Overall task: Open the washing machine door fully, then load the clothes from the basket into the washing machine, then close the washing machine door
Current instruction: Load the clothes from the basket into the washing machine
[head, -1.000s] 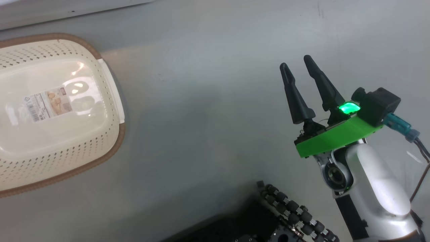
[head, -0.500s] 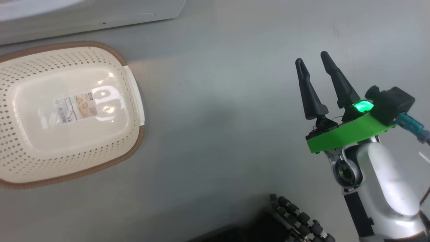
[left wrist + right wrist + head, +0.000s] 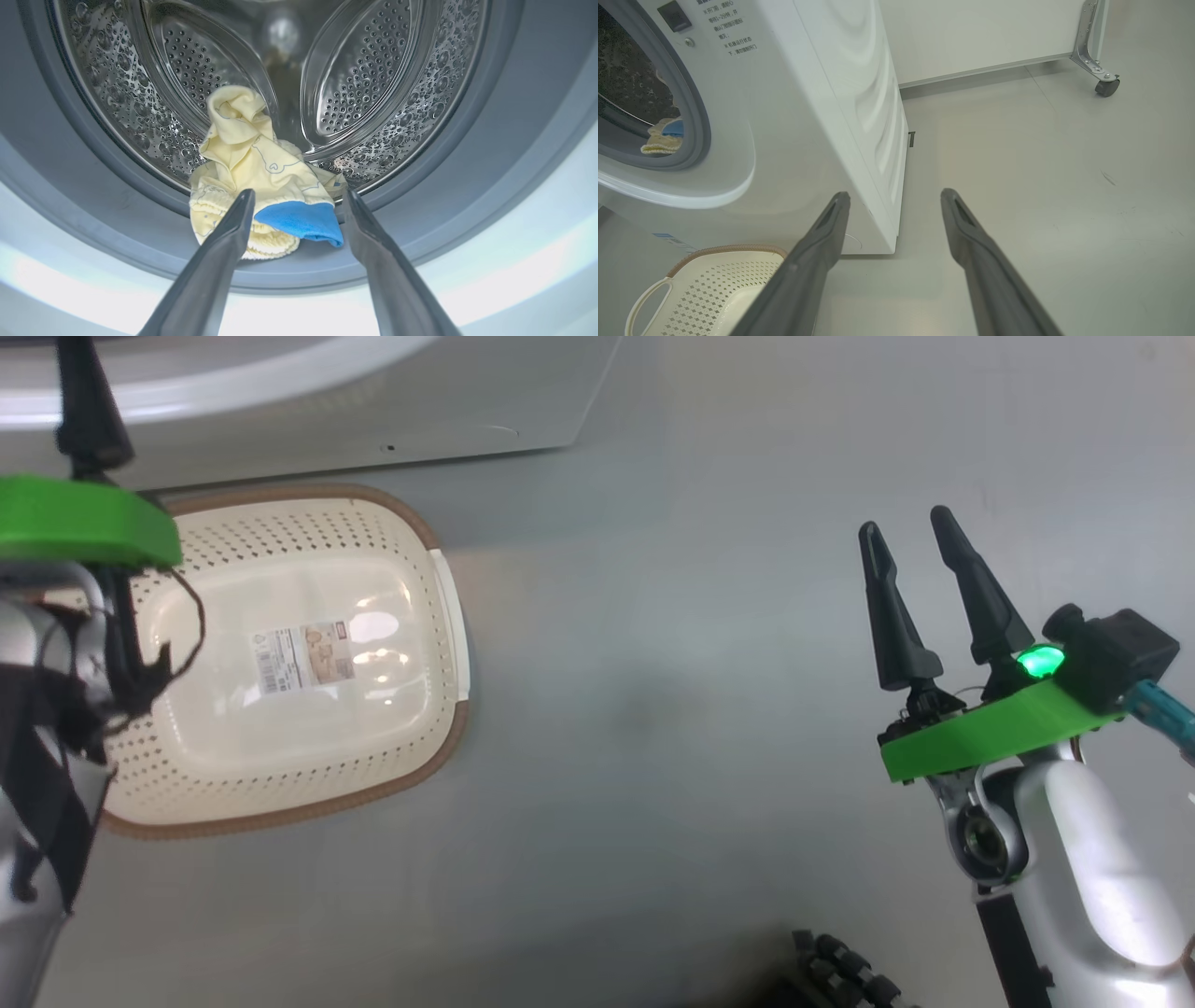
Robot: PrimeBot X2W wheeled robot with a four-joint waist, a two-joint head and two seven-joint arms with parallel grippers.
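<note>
Yellow fabric: the clothes (image 3: 252,154) lie bunched at the very front of the steel drum (image 3: 373,70), low in the mouth of the washing machine (image 3: 808,116). Their blue trim (image 3: 299,221) and a ribbed edge hang forward over the grey gasket (image 3: 467,196).
Left gripper: the left gripper (image 3: 299,193) points into the opening, fingers spread wide and clamping nothing. The bundle sits framed between the tips, and you cannot tell whether either tip touches it.
Basket: the basket (image 3: 261,775) stands on the floor just in front of the machine, bare down to the sticker (image 3: 303,656) on its bottom, so loading looks done.
Main risk: if you shut the washing machine door now, the overhanging trim could be pinched in the seal, because the cloth lies across the gasket rather than inside the drum. Push it deeper first.
Second risk: a finger could snag a loose fold as you pull out and drag the bundle onto the lip or the floor.
Right gripper: the right gripper (image 3: 904,521) hangs over bare floor (image 3: 672,709), well apart from the basket, fingers apart and empty.
In the way: the basket sits below the opening, close to your left arm, and may foul the door's swing. The caster (image 3: 1106,86) of a white panel stands well off to the side and is no obstacle.
</note>
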